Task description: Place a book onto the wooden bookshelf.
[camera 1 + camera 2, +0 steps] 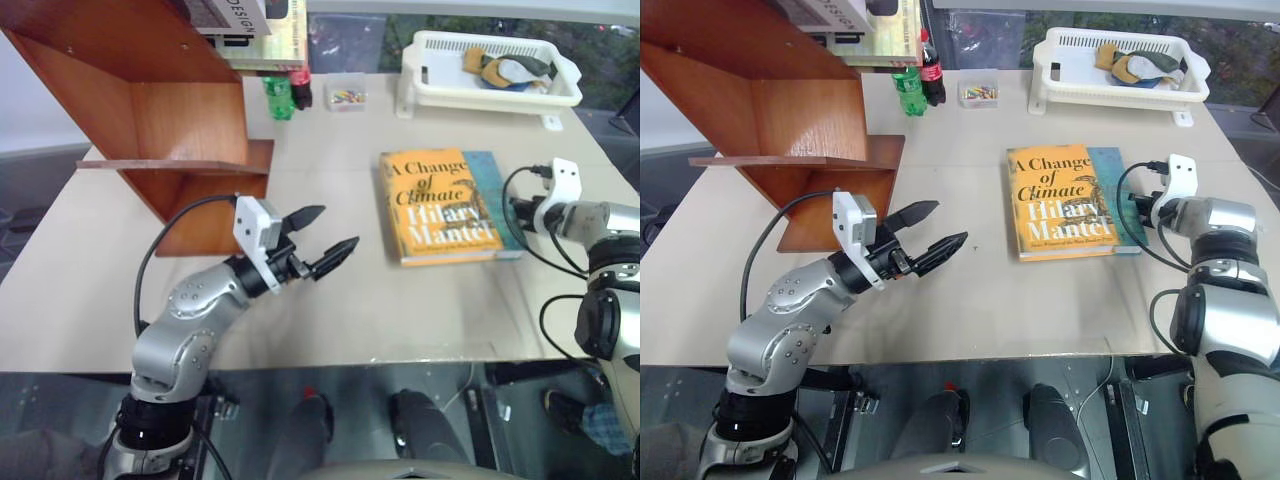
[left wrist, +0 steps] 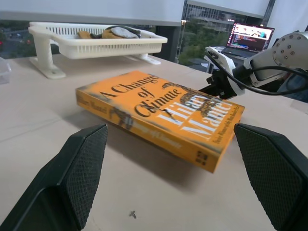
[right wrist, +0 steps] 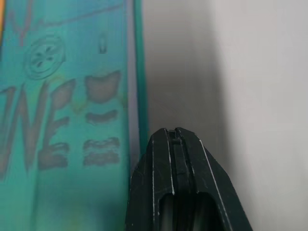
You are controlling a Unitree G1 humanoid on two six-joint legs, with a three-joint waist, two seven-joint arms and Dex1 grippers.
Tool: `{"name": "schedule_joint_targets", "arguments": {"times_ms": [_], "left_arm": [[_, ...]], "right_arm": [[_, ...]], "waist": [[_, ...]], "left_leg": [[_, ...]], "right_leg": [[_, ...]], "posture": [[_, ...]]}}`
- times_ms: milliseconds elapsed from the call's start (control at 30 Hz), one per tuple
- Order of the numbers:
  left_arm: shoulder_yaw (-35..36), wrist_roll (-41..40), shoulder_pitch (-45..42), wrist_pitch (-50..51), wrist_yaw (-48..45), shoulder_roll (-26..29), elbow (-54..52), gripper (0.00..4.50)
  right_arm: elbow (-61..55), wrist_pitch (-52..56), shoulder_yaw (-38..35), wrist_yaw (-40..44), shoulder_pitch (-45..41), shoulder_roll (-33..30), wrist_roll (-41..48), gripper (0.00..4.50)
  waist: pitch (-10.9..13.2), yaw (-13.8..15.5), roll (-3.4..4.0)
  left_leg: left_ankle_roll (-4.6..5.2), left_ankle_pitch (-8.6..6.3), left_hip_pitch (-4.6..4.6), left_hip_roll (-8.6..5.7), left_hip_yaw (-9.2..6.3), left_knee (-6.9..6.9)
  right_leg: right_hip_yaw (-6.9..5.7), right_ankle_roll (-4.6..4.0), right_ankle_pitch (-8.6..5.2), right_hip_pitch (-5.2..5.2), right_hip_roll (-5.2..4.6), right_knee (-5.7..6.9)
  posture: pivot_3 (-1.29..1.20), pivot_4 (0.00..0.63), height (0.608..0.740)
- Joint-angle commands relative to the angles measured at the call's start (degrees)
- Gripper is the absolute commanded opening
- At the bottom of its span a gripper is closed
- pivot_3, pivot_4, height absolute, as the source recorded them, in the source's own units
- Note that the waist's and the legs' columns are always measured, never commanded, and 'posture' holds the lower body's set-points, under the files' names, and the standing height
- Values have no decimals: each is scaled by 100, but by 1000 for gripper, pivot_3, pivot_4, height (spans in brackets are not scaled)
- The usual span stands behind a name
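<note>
The book (image 1: 435, 205), thick and orange-yellow with "A Change of Climate" on its cover, lies flat on the table, partly over a thinner teal book (image 1: 497, 200). My right gripper (image 1: 519, 214) is shut and empty, its tip low at the teal book's right edge (image 3: 72, 120). My left gripper (image 1: 336, 229) hangs open above the table to the left of the book, and its fingers (image 2: 82, 163) frame the book's yellow spine (image 2: 159, 139) from a distance. The wooden bookshelf (image 1: 180, 110), reddish-brown with a slanted side, stands at the far left.
Grey-white "DESIGN" books (image 1: 235, 15) lie on top of the bookshelf. Two small bottles (image 1: 282, 95) and a clear box of coloured bits (image 1: 346, 97) stand behind it. A white basket tray (image 1: 545, 95) sits at the back right. A laptop (image 2: 250, 36) glows beyond the table.
</note>
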Motion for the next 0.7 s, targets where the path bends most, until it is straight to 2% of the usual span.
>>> {"name": "schedule_joint_targets", "arguments": {"times_ms": [33, 267, 367, 500, 600, 700], "left_arm": [[196, -144, 43, 111, 71, 73, -125, 4500], [547, -559, -353, 788, 707, -177, 284, 4500], [708, -1034, -668, 1310, 877, -310, 599, 4500], [972, -1798, -1300, 2245, 1086, -462, 1385, 4500], [1108, -2226, -1784, 2840, 1123, -555, 2072, 4500], [1286, -2599, -2298, 3290, 1124, -730, 2845, 4500]], "right_arm": [[-308, 313, 36, 91, 203, 128, 149, 41], [-1425, 202, -22, 56, 683, -96, 208, 41], [-2706, 420, 35, -2, 1291, -344, 157, 772], [-4443, 376, -155, 170, 2307, -744, 284, 2615], [-5874, 22, -735, 597, 3064, -758, 895, 3923], [-7341, 86, -1142, 1176, 3890, -919, 1586, 3923]], "waist": [[0, 1, 0], [0, 52, 0], [3, 119, 5], [4, 200, 7], [4, 193, 7], [5, 180, 7]], "left_leg": [[0, 0, 0, 0, -1, 0], [0, 0, -2, -1, -3, 1], [1, 0, -9, -4, -10, 2], [4, -2, -27, -8, -27, 7], [5, -3, -29, -11, -29, 7], [5, -3, -28, -13, -30, 6]], "right_leg": [[-1, 0, 0, 0, 0, 1], [-2, 2, 1, 0, -2, 0], [-7, 3, 1, -2, -4, 0], [-22, 7, 1, -8, -18, -3], [-25, 10, 2, -7, -19, -4], [-27, 11, 2, -6, -16, -4]], "posture": [[0, 150, 740], [0, 150, 740], [0, 150, 740], [0, 150, 740], [0, 150, 740], [0, 150, 740]]}}
